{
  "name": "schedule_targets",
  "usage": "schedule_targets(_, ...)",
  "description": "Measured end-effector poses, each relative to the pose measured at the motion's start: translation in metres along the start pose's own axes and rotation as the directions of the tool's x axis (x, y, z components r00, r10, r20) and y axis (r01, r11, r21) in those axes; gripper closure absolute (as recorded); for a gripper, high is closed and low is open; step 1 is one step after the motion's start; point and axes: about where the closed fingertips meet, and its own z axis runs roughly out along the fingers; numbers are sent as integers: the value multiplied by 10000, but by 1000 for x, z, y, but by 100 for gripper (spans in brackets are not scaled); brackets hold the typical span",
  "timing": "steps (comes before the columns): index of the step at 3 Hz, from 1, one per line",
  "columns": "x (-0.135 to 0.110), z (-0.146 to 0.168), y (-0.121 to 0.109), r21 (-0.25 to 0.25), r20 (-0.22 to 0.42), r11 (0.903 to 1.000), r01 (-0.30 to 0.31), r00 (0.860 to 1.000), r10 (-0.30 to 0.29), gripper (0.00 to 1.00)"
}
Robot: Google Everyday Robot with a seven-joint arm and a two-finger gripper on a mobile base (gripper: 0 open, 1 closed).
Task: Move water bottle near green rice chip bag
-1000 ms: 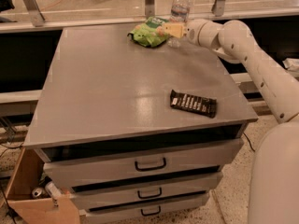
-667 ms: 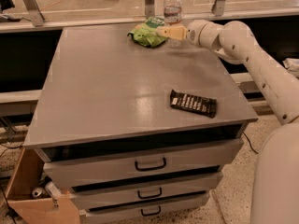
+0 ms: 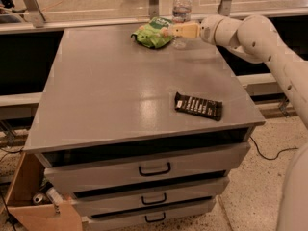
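The water bottle (image 3: 182,6), clear with a white cap, stands upright at the far edge of the grey table (image 3: 120,90). The green rice chip bag (image 3: 152,33) lies just left of it, almost touching. My gripper (image 3: 177,31) reaches in from the right at the bottle's lower half, with its yellowish fingers (image 3: 187,31) open at the bottle. The fingertips end close to the bag's right edge. The bottle's base shows just below the fingers, at the table surface.
A flat dark wrapped bar (image 3: 198,106) lies near the table's front right. Drawers (image 3: 154,167) sit under the tabletop. An open cardboard box (image 3: 33,206) stands on the floor at the lower left. A rail and glass run behind the table.
The gripper has shifted up and slightly right, away from the green bag. The bar and the bag have not moved.
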Motion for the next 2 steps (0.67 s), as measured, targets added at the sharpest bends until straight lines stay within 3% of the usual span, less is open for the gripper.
schedule_targets(1,-33,-42,8,-31,-32,9974,725,9974,-725,0)
schedule_targets(2,-77,-100,28,-545,-5,9876,1472,9891,-1474,0)
